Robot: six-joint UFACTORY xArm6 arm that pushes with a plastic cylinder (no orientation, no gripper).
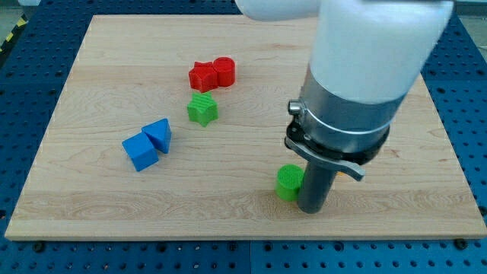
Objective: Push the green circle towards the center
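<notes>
The green circle (288, 183) is a short green cylinder on the wooden board (106, 198), low and right of the middle. My tip (312, 208) stands right against the green circle's right side, touching it or nearly so. The rod rises from there into the arm's grey and white body, which hides the board behind it at the view's upper right.
A green star (202, 109) lies above the middle-left. A red star (202, 76) and a red circle (224, 71) touch each other near the view's top. A blue cube (140, 151) and a blue triangle (159, 135) sit together at the left.
</notes>
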